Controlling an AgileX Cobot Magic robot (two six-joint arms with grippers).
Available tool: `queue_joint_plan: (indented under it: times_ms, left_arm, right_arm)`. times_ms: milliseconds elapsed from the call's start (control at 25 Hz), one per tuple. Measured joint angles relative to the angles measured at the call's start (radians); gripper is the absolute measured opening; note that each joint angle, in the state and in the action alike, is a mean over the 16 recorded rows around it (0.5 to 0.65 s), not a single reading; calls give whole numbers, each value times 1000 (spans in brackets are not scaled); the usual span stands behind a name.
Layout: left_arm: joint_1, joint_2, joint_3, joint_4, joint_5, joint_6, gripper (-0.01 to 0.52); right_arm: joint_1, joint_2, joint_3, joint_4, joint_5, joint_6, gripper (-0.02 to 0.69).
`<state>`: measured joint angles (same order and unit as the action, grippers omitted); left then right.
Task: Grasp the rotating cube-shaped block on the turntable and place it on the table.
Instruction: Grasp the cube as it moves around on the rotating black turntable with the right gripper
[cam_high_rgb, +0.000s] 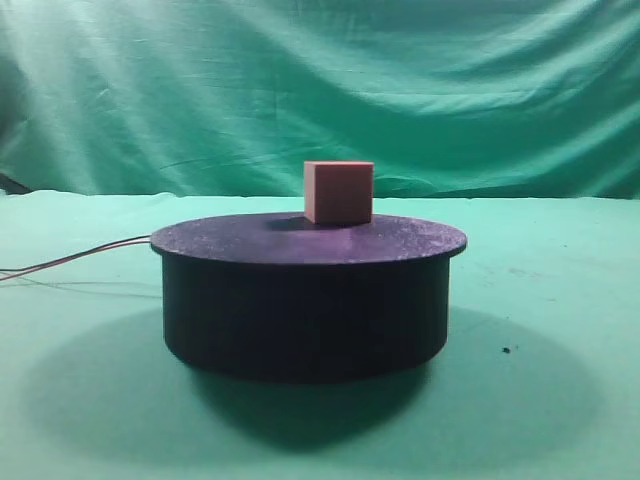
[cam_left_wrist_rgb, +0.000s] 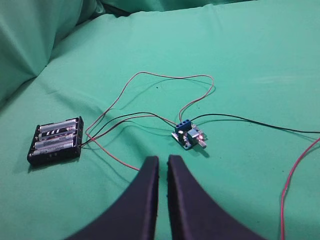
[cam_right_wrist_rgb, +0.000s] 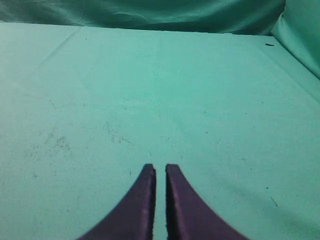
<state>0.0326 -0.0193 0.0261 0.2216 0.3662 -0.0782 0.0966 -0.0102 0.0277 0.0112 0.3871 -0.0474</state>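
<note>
The salmon-pink cube-shaped block (cam_high_rgb: 338, 191) stands upright on the far middle of the black turntable (cam_high_rgb: 308, 295), which sits on the green table (cam_high_rgb: 560, 330). Neither gripper shows in the exterior high view. In the left wrist view my left gripper (cam_left_wrist_rgb: 163, 160) is shut and empty, its dark jaws nearly touching above the cloth. In the right wrist view my right gripper (cam_right_wrist_rgb: 160, 168) is shut and empty over bare green cloth (cam_right_wrist_rgb: 160, 90). The block and turntable are out of both wrist views.
Thin wires (cam_high_rgb: 75, 258) lead left from the turntable. The left wrist view shows a black battery holder (cam_left_wrist_rgb: 56, 140), a small blue circuit board (cam_left_wrist_rgb: 190, 136) and looping red and black wires (cam_left_wrist_rgb: 165, 85) on the cloth. Draped green backdrop (cam_high_rgb: 320, 90) stands behind.
</note>
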Motion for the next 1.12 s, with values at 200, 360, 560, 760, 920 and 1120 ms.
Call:
queue_joint_plan:
  times_ms: [200, 360, 560, 760, 920, 1120]
  left_arm:
    - [0, 0, 0, 0, 0, 0, 0]
    - [0, 0, 0, 0, 0, 0, 0]
    - [0, 0, 0, 0, 0, 0, 0]
    - [0, 0, 0, 0, 0, 0, 0]
    - [0, 0, 0, 0, 0, 0, 0]
    - [0, 0, 0, 0, 0, 0, 0]
  right_arm:
    - [0, 0, 0, 0, 0, 0, 50]
    - [0, 0, 0, 0, 0, 0, 50]
    - [0, 0, 0, -12, -16, -2, 50]
    - [0, 0, 1, -6, -131, -3, 50]
    - [0, 0, -2, 20, -287, -3, 50]
    - [0, 18, -54, 71, -422, -14, 50]
